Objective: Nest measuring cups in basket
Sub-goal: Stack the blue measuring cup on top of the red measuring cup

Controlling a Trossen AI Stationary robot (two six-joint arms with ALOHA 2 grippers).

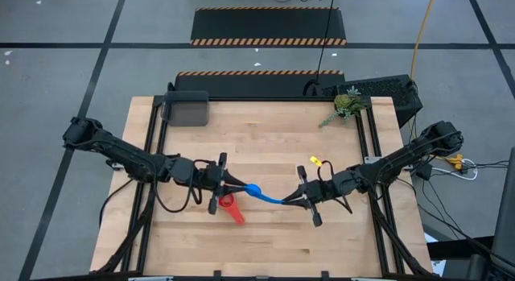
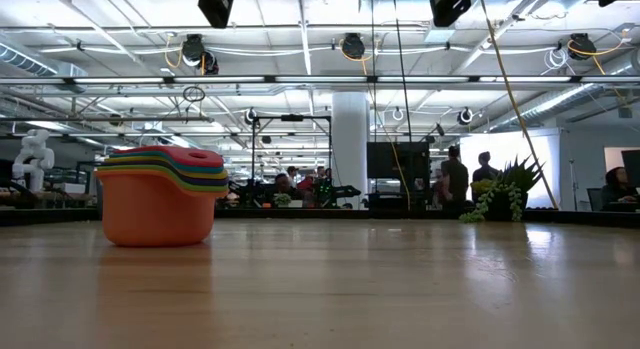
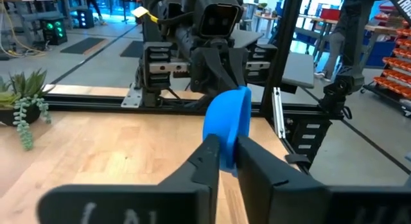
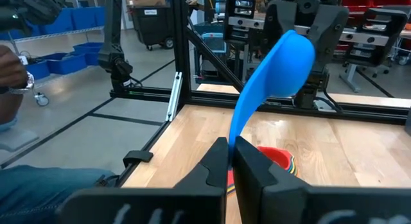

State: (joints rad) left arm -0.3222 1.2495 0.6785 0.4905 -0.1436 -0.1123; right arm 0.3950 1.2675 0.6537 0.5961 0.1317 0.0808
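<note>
High view | left claw [image 1: 235,184], right claw [image 1: 291,200] both grip blue cup [image 1: 259,192] | mid-table

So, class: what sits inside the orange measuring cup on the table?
The orange measuring cup holds a nested stack: yellow, green and red rims show above its edge. The bodies of those inner cups are hidden by its wall, so I cannot tell whether more lie beneath.

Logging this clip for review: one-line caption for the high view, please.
Left gripper and right gripper both grip one blue measuring cup mid-table, above the stacked cups; basket sits at the far-left corner.
</note>
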